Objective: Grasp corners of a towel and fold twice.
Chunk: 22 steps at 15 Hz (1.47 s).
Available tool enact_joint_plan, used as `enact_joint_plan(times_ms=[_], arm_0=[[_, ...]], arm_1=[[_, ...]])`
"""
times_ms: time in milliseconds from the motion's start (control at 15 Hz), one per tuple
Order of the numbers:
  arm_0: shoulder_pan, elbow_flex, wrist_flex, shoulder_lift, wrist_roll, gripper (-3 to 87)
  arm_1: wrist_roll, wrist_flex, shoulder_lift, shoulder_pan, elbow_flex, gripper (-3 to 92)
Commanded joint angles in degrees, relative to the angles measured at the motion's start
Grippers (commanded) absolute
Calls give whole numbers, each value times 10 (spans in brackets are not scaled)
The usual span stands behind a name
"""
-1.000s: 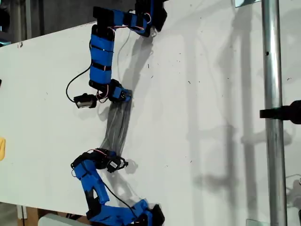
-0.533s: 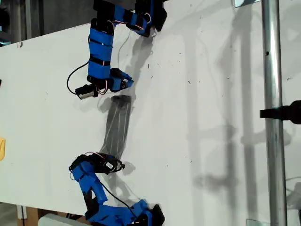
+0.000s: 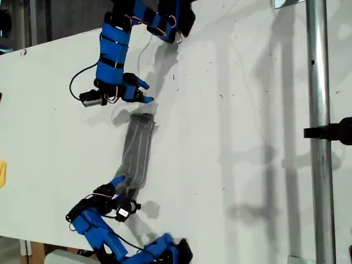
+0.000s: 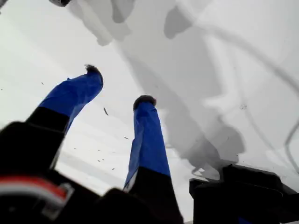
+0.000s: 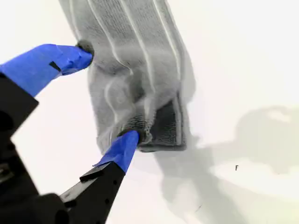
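Note:
The grey striped towel [image 3: 137, 148] lies on the white table as a narrow folded strip. My first gripper [image 3: 146, 92] hovers open just beyond the strip's upper end in the exterior view, apart from it. The first wrist view shows only bare table between its blue fingers [image 4: 119, 85]. At the strip's lower end is my second gripper [image 3: 124, 187], open. In the second wrist view the towel [image 5: 135, 70] has its bunched, folded end between that gripper's spread jaws [image 5: 107, 92]. Both fingertips are above the cloth. Single corners are not distinguishable in the folds.
A metal pole [image 3: 319, 165] with a black clamp [image 3: 330, 132] crosses the exterior view's right side. A yellow object [image 3: 1, 173] sits at that view's left edge. A black cable [image 3: 74, 91] loops beside the first arm. The table's edge runs along the upper left.
My first gripper let go of the towel's upper end, opened and drew up and left in the exterior view. My second gripper opened and its arm pulled back; the towel settled flat.

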<state>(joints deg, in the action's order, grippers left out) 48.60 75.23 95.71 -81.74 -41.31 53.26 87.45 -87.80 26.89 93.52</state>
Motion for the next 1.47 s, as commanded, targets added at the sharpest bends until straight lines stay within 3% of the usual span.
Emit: enact_joint_plan(times_ms=[0, 200, 267, 400, 667, 800, 867, 1000, 1133, 1200, 1400], arm_0=[[-25, 45, 10, -169, -4, 322], [-24, 197, 4, -309, -83, 293], [-48, 279, -22, -381, -115, 292], [-176, 440, -92, -560, -193, 270], [-437, 822, -224, -954, -438, 185], [-510, 944, -250, -1094, -462, 131], [-525, 988, -224, -1171, -460, 126], [-541, 1034, -220, -1173, -446, 120], [-534, 1035, -216, -1173, -426, 120], [-529, 1035, -215, -1173, -423, 117], [-525, 1035, -215, -1173, -437, 109]], arm_1=[[13, 10, -88, 10, 27, 188], [42, 11, -198, 4, 111, 196], [65, 13, -248, -11, 143, 208], [139, 18, -380, -67, 226, 231], [367, 45, -656, -241, 396, 238], [470, 56, -743, -322, 468, 245], [498, 51, -750, -341, 482, 252], [487, 41, -750, -322, 484, 285], [377, -32, -764, -249, 498, 302], [303, -82, -744, -200, 497, 364], [149, -191, -526, -90, 401, 352]])
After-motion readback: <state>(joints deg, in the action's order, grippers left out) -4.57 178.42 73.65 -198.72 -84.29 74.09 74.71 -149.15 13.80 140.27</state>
